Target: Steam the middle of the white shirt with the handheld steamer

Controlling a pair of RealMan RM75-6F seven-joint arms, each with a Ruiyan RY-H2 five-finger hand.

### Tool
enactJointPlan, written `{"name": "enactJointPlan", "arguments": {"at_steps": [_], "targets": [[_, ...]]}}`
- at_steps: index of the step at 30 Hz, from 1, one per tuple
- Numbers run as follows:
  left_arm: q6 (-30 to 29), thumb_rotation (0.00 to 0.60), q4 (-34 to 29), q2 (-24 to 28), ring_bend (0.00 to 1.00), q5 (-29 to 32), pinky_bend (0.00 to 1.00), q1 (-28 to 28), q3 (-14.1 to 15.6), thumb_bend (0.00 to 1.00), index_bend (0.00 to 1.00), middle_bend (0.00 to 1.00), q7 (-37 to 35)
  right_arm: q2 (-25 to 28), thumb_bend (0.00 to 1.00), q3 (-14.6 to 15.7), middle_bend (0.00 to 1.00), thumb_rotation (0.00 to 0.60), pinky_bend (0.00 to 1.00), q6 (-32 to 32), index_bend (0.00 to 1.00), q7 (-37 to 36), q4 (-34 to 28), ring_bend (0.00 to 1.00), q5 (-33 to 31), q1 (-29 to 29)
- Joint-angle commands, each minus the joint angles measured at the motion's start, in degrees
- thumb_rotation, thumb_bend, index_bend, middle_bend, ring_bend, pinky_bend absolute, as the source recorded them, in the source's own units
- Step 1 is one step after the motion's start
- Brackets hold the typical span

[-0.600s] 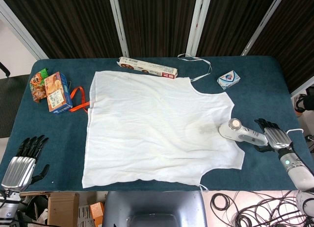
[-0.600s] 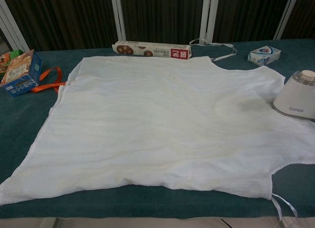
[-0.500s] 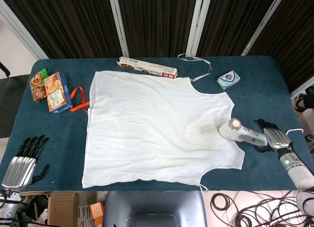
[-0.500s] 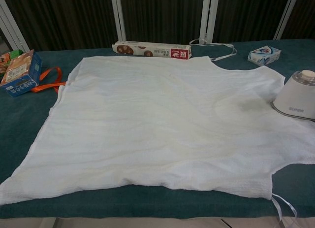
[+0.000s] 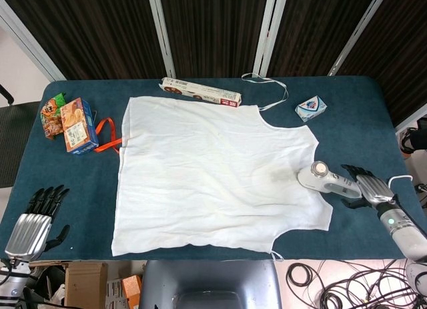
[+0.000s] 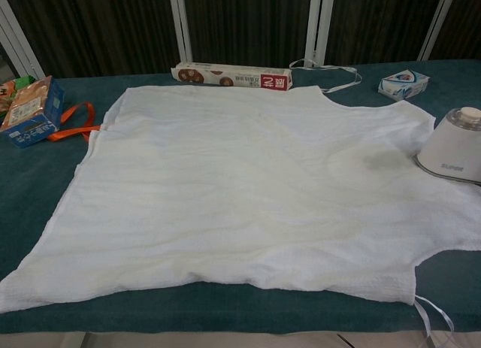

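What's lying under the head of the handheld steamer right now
The steamer head rests on the right edge of the white shirt, which lies on the blue table. Whatever sits directly beneath its faceplate is covered.

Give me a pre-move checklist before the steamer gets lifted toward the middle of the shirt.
1. White shirt lies spread flat on the table: ok.
2. Middle of the shirt free of objects: ok.
3. Handheld steamer within the right hand's reach, at the shirt's right edge: ok.
4. Right hand firmly gripping the steamer handle: cannot tell; its fingers are at the handle's end.
5. Left hand off the shirt, at the table's near left corner: ok.
6. Long snack box beyond the shirt's far edge, off the steaming area: ok.
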State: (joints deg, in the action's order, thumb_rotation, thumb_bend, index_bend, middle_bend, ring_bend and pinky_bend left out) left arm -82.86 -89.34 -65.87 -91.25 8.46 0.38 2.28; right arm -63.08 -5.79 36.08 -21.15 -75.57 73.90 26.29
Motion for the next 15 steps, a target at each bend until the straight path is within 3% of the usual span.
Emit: {"name": "enactJointPlan", "arguments": {"at_steps": [1, 15], "targets": [[-0.1, 0.600, 0.0, 0.0, 0.00, -0.1, 0.00, 0.0, 0.1, 0.38, 0.00, 0.04, 0.0, -0.5, 0.24, 0.3, 0.14, 0.600, 0.19, -1.7, 0.14, -4.1, 1.3, 0.06, 1.7, 0.9], [-0.1, 0.600, 0.0, 0.2, 0.00, 0.0, 0.00, 0.0, 0.0, 0.38, 0.00, 0.04, -0.3, -0.9, 0.24, 2.4, 0.23, 0.600, 0.33, -3.5, 0.25, -19.2, 4.3, 0.19, 8.6, 2.8]]}}
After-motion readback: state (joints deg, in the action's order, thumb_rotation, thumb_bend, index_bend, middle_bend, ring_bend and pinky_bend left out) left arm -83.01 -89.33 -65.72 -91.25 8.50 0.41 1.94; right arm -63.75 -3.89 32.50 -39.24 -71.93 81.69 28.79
